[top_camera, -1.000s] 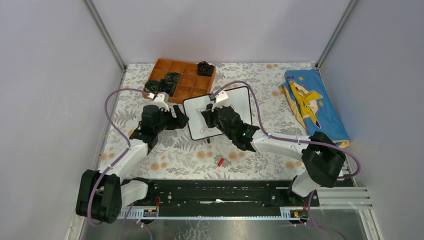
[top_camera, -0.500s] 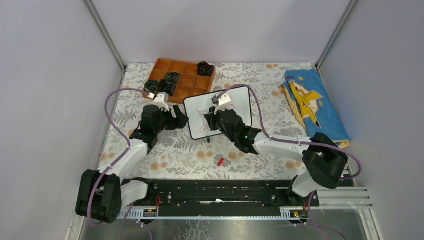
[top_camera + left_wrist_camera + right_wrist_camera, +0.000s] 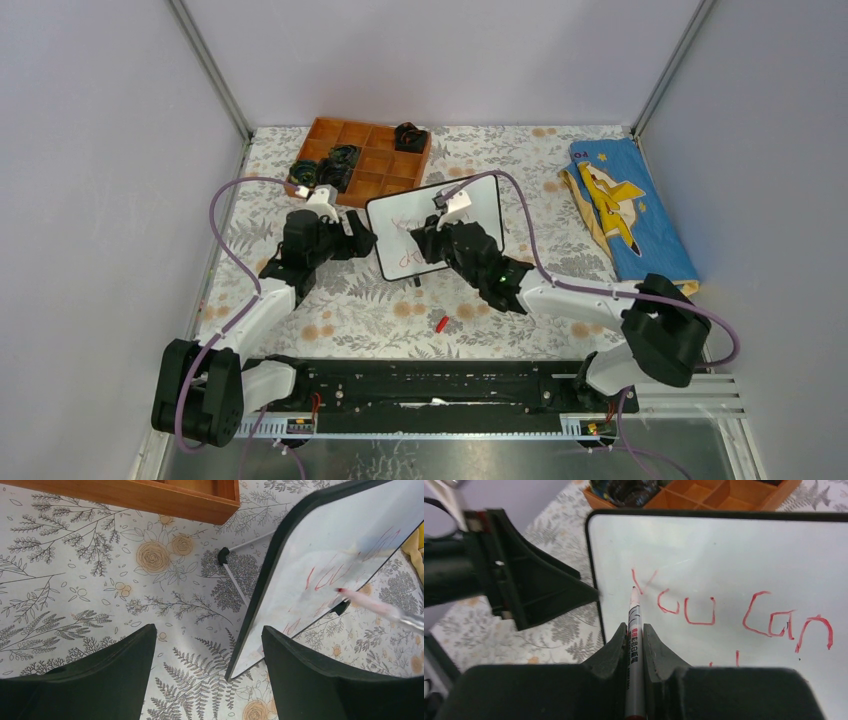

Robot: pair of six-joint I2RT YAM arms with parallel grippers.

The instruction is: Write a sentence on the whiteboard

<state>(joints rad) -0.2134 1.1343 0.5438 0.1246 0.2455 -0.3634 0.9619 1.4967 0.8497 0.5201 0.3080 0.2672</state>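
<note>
So, the whiteboard [image 3: 485, 200] stands tilted in the middle of the floral surface [image 3: 340, 300], just in front of the orange compartment tray [image 3: 360, 121]. Right fingers [image 3: 619, 642] are clamped on a marker [image 3: 634, 607], its tip right at the red "Y" of the sentence [image 3: 734, 615]. Top line reads "You can", with bits of a second line below. Left fingers [image 3: 100, 675] are spread wide, the board's lower left corner between them, not squeezing it. A small red bit [image 3: 441, 323] lies nearer the arm bases.
</note>
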